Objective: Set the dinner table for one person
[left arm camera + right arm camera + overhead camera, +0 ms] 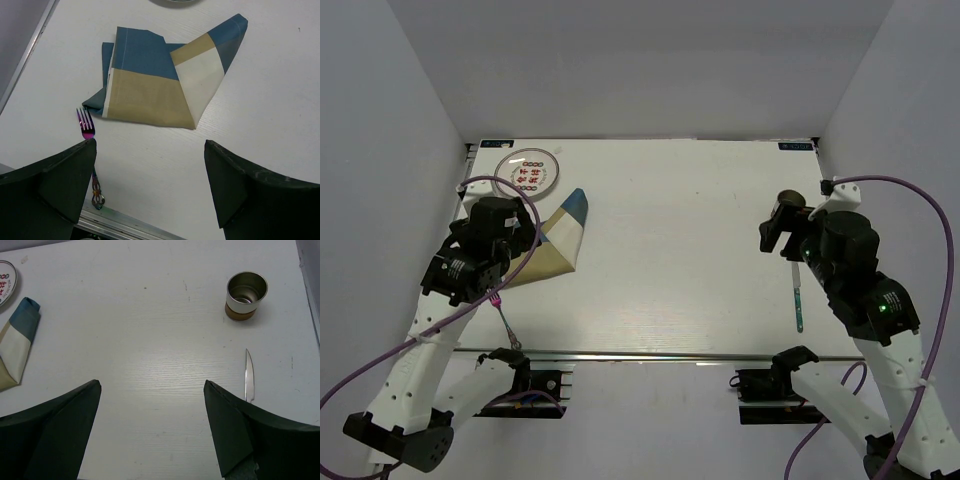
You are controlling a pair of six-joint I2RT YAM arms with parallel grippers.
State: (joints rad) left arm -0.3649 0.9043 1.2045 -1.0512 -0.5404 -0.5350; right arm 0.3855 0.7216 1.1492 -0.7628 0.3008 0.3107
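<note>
Left gripper [150, 150] gapes empty over placemat [150, 95] and fork [86, 127], frame left; right gripper [150, 387] gapes empty near cup [246, 295] and knife [249, 377], frame right.

Enclosure: three plain, pale, matte walls, namely the left wall [380, 150], back wall [640, 60] and right wall [905, 110], meeting the worktop's left, far and right edges.
Worktop [680, 250]: white, rectangular, flat, with faint wood grain.
Rail [650, 354]: aluminium, running along the near edge.
Small dark tags [493, 145]: one at each far corner.
Light: even and diffuse, casting soft shadows.
</note>
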